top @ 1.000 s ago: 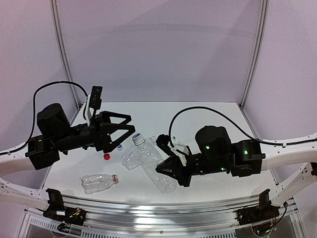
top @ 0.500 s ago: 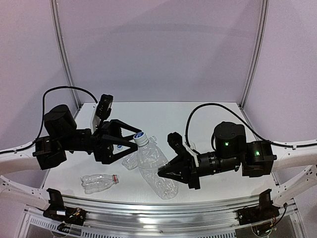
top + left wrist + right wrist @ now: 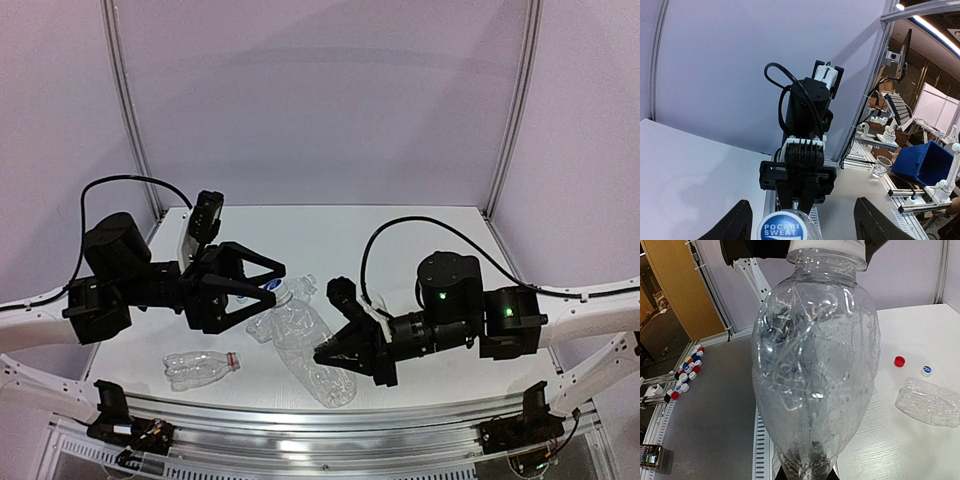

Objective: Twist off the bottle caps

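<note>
My right gripper (image 3: 338, 352) is shut on the middle of a clear crumpled bottle (image 3: 305, 335) and holds it tilted above the table, neck toward the left arm. In the right wrist view this bottle (image 3: 815, 365) fills the frame. Its white cap with a blue printed top (image 3: 784, 227) sits between the fingers (image 3: 735, 224) of my left gripper (image 3: 800, 226). The jaws stand apart, and a wide gap shows on the cap's right side. A loose red cap (image 3: 899, 361) and a loose white cap (image 3: 926, 371) lie on the table.
A capless bottle with a red neck ring (image 3: 202, 367) lies near the front left edge. Another crushed clear bottle (image 3: 262, 325) rests beside the held one, also seen in the right wrist view (image 3: 930, 402). Several coloured caps (image 3: 686, 376) lie off the table.
My left gripper has moved right onto the held bottle's cap and its jaws are still open around it. The right arm has shifted only slightly with the bottle, keeping its neck near the left gripper.
</note>
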`<state>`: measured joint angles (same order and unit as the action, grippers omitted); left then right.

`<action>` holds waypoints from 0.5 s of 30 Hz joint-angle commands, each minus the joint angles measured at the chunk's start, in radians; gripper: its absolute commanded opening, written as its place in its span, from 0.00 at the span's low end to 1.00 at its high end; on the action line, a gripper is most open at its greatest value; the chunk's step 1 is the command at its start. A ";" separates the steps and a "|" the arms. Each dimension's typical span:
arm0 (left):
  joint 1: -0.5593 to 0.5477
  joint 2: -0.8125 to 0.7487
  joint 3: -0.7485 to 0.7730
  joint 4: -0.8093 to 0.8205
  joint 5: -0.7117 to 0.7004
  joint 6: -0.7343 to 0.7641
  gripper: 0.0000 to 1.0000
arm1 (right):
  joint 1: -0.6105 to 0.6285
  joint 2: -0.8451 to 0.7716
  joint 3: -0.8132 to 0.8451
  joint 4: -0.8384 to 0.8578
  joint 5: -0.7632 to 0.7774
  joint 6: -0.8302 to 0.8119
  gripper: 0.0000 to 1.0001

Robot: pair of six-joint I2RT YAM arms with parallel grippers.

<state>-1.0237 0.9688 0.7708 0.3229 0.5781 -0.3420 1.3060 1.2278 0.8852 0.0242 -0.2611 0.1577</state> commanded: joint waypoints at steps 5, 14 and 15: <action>-0.015 -0.001 0.015 -0.034 -0.044 0.039 0.60 | 0.000 0.005 0.023 -0.011 0.001 -0.006 0.00; -0.019 0.018 0.029 -0.050 -0.047 0.049 0.43 | 0.000 0.004 0.020 -0.010 0.006 -0.005 0.00; -0.020 0.020 0.031 -0.055 -0.047 0.050 0.39 | 0.000 0.004 0.021 -0.010 0.006 -0.006 0.00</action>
<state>-1.0348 0.9771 0.7734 0.2970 0.5381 -0.3061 1.3060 1.2339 0.8852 0.0196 -0.2607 0.1570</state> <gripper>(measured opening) 0.442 0.066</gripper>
